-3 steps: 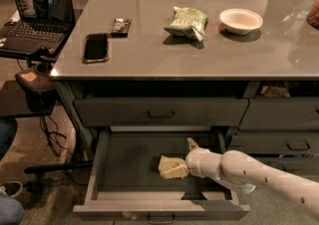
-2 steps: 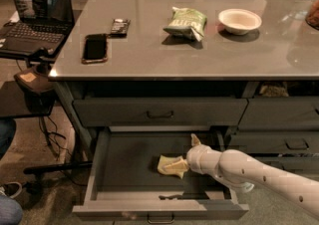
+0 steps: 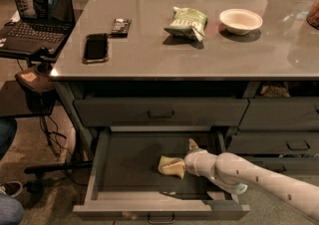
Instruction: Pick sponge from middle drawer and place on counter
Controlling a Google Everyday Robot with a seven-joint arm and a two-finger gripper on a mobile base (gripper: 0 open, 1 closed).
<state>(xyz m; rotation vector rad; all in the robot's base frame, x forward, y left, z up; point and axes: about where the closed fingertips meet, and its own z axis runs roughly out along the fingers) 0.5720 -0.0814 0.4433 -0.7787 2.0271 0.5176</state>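
Step in hand: secure sponge point(image 3: 171, 166), lying on floor of open middle drawer point(image 3: 130, 162). Grip it squarely, lift straight up, clear drawer front before swinging to worktop point(image 3: 149, 45).

Gripper point(image 3: 187, 163) inside drawer, at sponge's right end. Fingers wide open, holding nothing yet. Pale arm reaches in low from right.
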